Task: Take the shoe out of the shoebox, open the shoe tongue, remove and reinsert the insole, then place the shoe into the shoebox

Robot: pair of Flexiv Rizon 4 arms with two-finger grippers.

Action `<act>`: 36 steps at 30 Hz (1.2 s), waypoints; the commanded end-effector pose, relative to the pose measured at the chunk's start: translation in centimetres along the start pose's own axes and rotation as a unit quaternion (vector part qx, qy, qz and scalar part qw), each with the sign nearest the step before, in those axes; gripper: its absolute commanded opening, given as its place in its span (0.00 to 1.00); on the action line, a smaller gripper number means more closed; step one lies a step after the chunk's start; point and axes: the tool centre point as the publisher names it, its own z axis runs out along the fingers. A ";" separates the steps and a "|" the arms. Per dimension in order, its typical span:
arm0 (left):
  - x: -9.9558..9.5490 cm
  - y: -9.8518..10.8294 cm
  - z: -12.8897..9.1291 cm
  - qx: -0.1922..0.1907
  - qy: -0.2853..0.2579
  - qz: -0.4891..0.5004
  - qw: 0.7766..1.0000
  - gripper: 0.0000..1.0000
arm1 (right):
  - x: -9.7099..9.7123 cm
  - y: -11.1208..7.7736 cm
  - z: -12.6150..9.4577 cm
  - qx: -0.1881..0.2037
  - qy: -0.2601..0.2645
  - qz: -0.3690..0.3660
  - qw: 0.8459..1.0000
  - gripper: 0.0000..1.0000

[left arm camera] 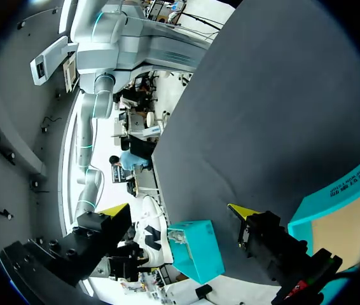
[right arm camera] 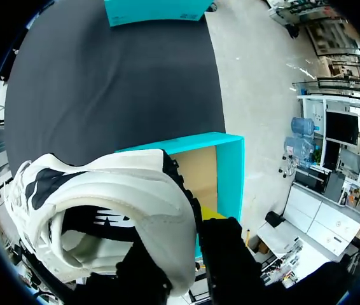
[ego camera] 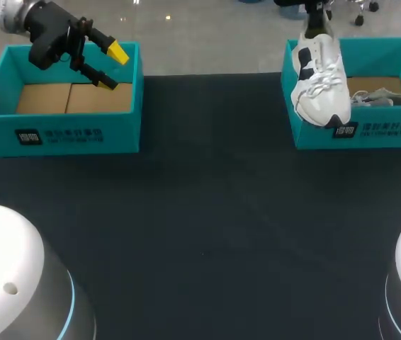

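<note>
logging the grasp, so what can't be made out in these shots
- right fingers: tips mostly behind the shoe heel in the right wrist view; cut off by the top edge in the head view.
- insole: hidden inside the shoe in every view but the right wrist one.
- second shoe in the right shoebox: head view, partly hidden by the box wall.

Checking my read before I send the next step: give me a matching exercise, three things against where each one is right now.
1. white shoe
2. left gripper
3. second shoe

A. lying inside the right shoebox
B. open, over the left shoebox
C. hanging toe-down from the right gripper

Pairs: 1-C, 2-B, 3-A.
</note>
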 end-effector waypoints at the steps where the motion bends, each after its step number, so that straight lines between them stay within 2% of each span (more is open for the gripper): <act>1: 0.0 0.0 0.0 0.000 0.001 0.000 1.000 1.00 | -2.2 -3.9 1.8 -0.007 -0.002 -0.001 1.000 0.00; 8: 0.0 0.0 0.0 0.000 0.001 0.000 1.000 1.00 | -5.5 -8.4 4.1 0.009 -0.019 -0.022 1.000 0.00; 14: 0.0 0.0 0.0 0.000 0.001 0.000 1.000 1.00 | -7.0 -10.6 5.9 0.053 -0.016 -0.021 0.998 0.00; 18: 0.0 0.0 0.0 0.000 0.001 0.000 1.000 1.00 | -7.6 -11.8 6.0 0.055 -0.024 -0.014 0.998 0.00; 21: 0.0 0.0 0.0 0.000 0.001 0.000 1.000 1.00 | -7.8 -11.9 5.4 0.033 -0.024 0.000 0.999 0.00; 36: 0.0 0.0 0.0 0.000 0.001 0.000 1.000 1.00 | -7.8 -11.9 5.4 0.033 -0.024 0.000 0.999 0.00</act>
